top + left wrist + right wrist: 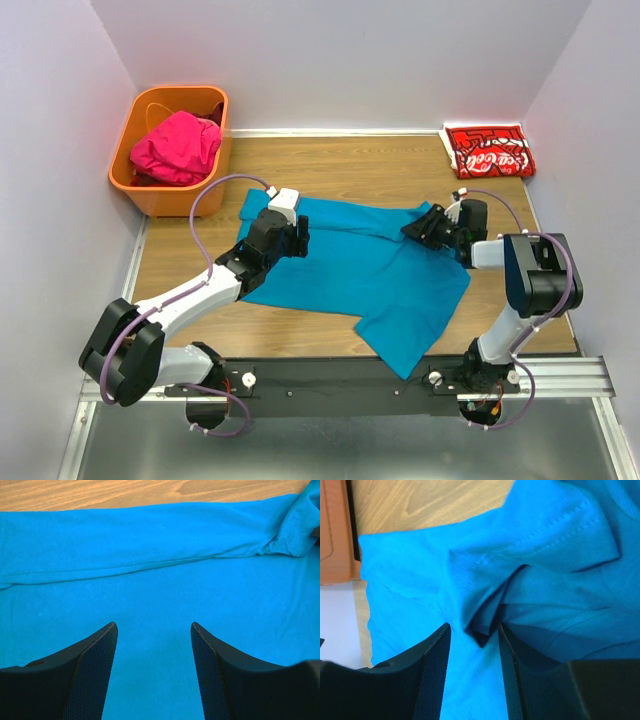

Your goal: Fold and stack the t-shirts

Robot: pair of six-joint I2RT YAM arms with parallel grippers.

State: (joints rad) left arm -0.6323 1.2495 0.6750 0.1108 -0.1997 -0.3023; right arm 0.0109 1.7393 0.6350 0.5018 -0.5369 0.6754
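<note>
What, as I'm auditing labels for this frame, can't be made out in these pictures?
Right wrist view: whether the right claw grips the plain teal-blue cloth t-shirt; its bunched fold hides the contact.
Top view: the lower part of the crumpled magenta-pink cloth t-shirt, hidden by the wall of the orange plastic basket.
Left wrist view: the left claw, open, is cut off by the bottom edge; it is held above the cloth.

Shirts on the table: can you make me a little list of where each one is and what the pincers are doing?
Teal shirt: spread out in the middle, partly folded
Red shirt: folded, far right corner
Pink shirt: bunched in the orange basket
Left pincer: open over the teal shirt
Right pincer: open at a teal fold
</note>
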